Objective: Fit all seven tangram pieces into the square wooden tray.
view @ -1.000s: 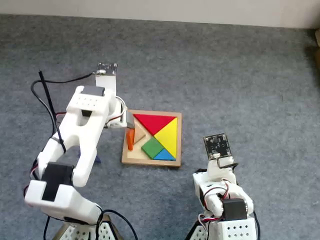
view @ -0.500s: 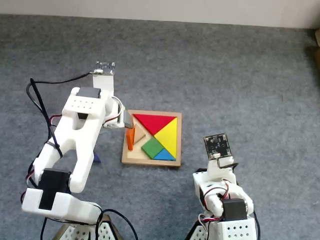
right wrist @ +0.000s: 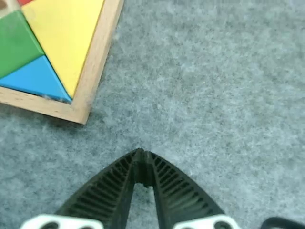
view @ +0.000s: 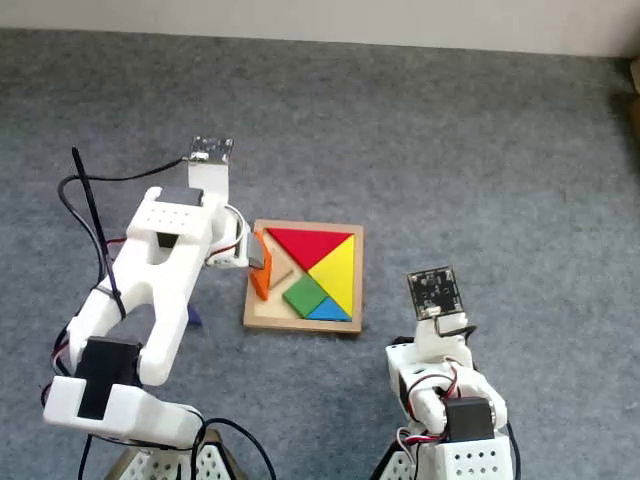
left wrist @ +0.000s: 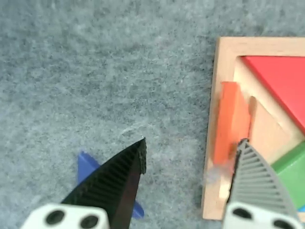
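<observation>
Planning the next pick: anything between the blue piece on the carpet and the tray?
Yes. The open left claw hangs between them, its dark finger partly over the blue piece. The orange piece lies along the wall of the tray on that side, seemingly overlapping the rim.

A grey, felt-like carpet (view: 480, 150) covers the whole surface, its nap mottled and slightly fuzzy. Along the far edge runs a pale strip of wall (view: 400, 22). At the far right edge is a sliver of something brown (view: 636, 90), too little to identify. The light is even and the shadows soft.
</observation>
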